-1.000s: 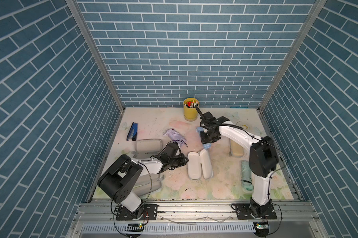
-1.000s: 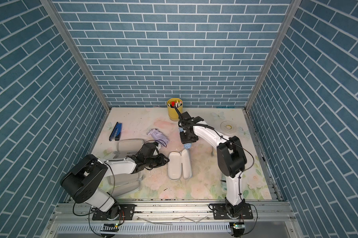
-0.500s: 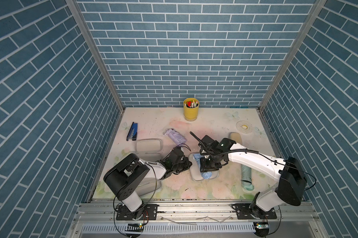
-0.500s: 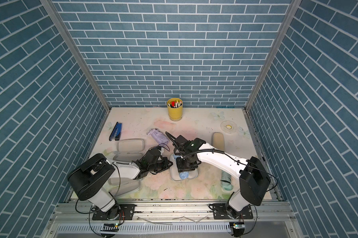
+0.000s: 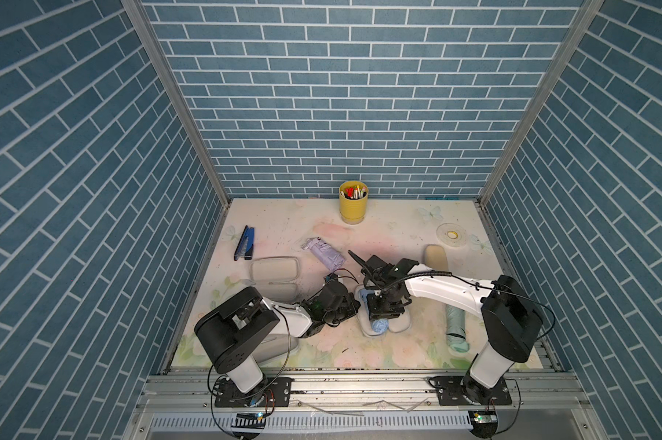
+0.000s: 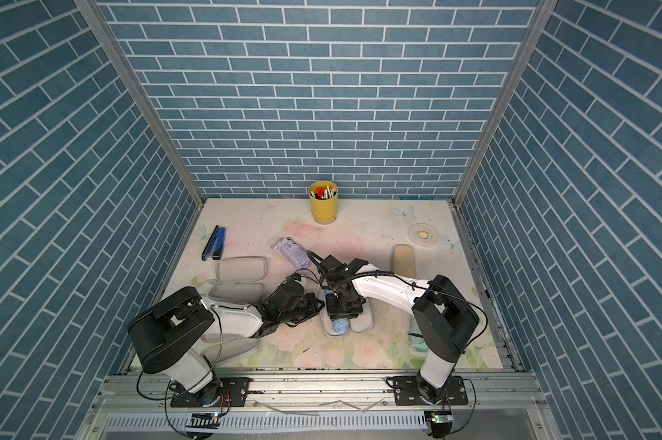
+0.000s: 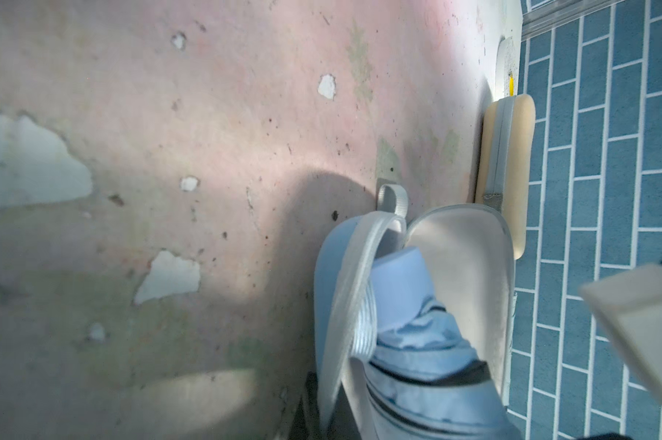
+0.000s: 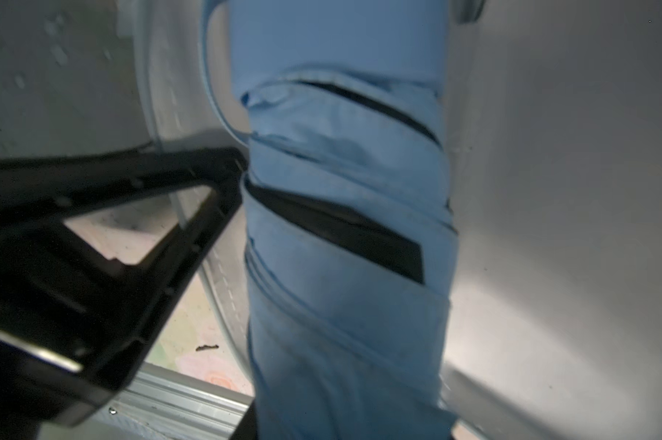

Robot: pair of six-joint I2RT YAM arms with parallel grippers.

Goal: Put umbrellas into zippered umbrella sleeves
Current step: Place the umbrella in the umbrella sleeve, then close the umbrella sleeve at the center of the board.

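jaws first: on the right gripper they're clamped round the blue umbrella, one black finger dug into the fabric, the other hidden behind the roll. on the left gripper they're closed, right at the side wall of the open blue case, though we can't tell whether they've pinched the rim or just sit beside it

the umbrella is down in the half of the case nearer the left gripper, lengthwise, smooth handle end toward the grey loop. whether it's fully seated on the lining we can't see

what we'd worry about: that finger looks wedged between roll and case wall, so opening up and lifting could drag the umbrella back out or tip it onto the rim. the fabric folds are loose too, so they could end up caught in the zip. and if the left side isn't really holding, that light shell could skid. lilac umbrella and mint umbrella lie loose on the table, so plenty left to do
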